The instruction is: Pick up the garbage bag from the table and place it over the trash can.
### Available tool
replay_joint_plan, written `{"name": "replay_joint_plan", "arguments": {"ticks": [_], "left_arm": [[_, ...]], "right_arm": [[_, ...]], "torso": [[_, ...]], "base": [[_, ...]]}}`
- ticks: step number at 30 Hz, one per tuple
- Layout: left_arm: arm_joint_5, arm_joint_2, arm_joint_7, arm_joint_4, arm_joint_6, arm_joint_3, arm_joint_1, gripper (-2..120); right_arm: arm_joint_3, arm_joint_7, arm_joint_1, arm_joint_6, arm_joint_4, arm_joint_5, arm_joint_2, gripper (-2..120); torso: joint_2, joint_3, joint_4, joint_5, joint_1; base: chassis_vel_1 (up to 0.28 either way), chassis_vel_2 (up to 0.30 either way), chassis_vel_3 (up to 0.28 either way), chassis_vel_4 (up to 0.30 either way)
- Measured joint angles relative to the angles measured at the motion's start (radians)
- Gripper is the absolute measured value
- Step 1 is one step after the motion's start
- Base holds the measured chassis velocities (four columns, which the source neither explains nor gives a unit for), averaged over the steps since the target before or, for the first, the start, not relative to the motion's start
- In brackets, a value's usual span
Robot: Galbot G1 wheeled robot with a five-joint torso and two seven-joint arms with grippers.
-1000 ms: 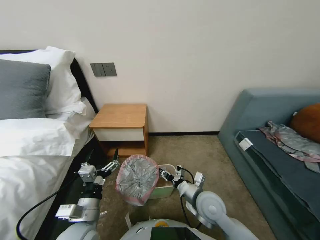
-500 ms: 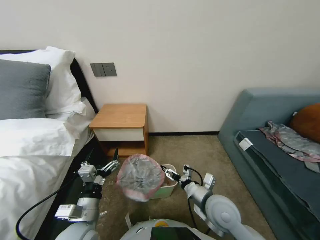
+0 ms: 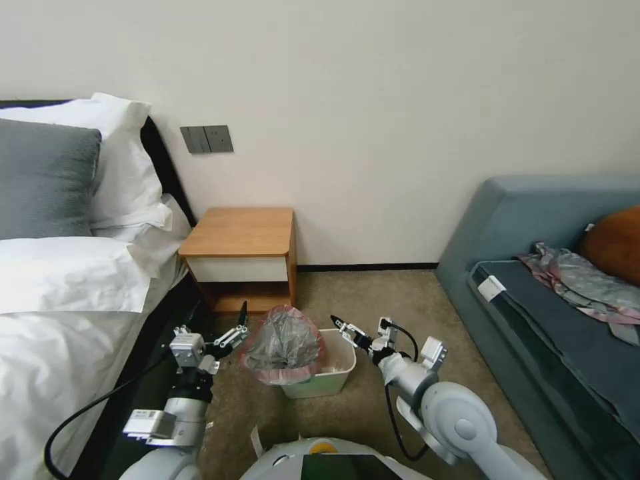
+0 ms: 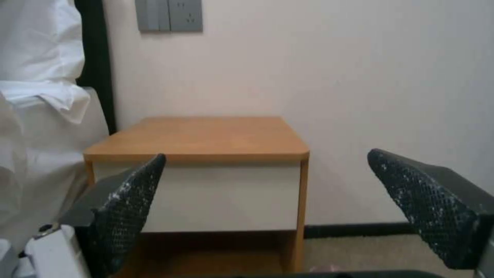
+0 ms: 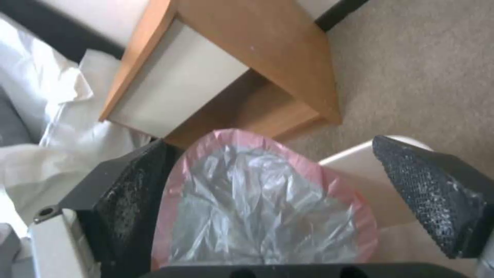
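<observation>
both claws spread, empty — left gripper | right gripper | garbage bag seemingly draped on trash can

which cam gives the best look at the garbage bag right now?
Right wrist view: the garbage bag sits close up between that gripper's open jaws, pink rim band and crinkled grey plastic plain. Head view shows the bag small, draped on the trash can's left side. Left wrist view faces the table, with just a sliver of pink at its lower edge.

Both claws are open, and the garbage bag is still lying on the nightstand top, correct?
Not quite. The table top is bare in the head view; the garbage bag sits over the left part of the trash can. The left claw and right claw are indeed open.
</observation>
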Motion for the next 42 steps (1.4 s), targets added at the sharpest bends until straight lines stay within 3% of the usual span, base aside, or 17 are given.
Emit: {"name": "replay_joint_plan", "arguments": {"ticks": [9,15,18,21,29,33,42], "left_arm": [[0.04,0.012,0.003,0.04,0.006,0.024,0.022,93],[0.055,0.03,0.004,0.072,0.021,0.062,0.032,77],[0.078,0.043,0.004,0.104,0.031,0.102,0.035,62],[0.093,0.051,0.006,0.131,0.031,0.119,0.03,57],[0.093,0.068,0.015,0.194,0.052,0.122,0.01,58],[0.091,0.075,0.038,0.21,0.058,0.122,0.003,68],[0.102,0.088,0.053,0.239,0.056,0.132,-0.005,67]], "right_arm": [[0.028,-0.014,-0.003,0.002,-0.022,-0.01,0.021,100],[0.038,-0.017,-0.006,0.004,-0.035,-0.011,0.034,100],[0.04,-0.02,-0.006,0.007,-0.044,-0.015,0.04,100],[0.04,-0.022,-0.006,0.009,-0.049,-0.018,0.042,100],[0.029,-0.022,-0.013,0.025,-0.063,-0.054,0.055,100],[0.024,-0.022,-0.019,0.028,-0.069,-0.067,0.069,100],[0.014,-0.022,-0.021,0.033,-0.073,-0.084,0.082,100]], "torso": [[0.0,0.0,-0.0001,-0.0002,0.0],[0.0,0.0,-0.0001,0.0,0.0],[0.0,0.0,-0.0001,0.0,0.0],[0.0,0.0,0.0,-0.0001,0.0],[0.0,0.0,0.0,-0.0001,0.0],[0.0,0.0,-0.0001,-0.0001,0.0],[0.0,0.0,0.0,-0.0001,0.0]], "base": [[0.0,0.0,0.0,0.0],[0.0,0.0,0.0,0.0],[0.0,0.0,0.0,0.0],[0.0,0.0,0.0,0.0],[0.0,0.0,0.0,0.0],[0.0,0.0,0.0,0.0],[0.0,0.0,0.0,0.0]]}}
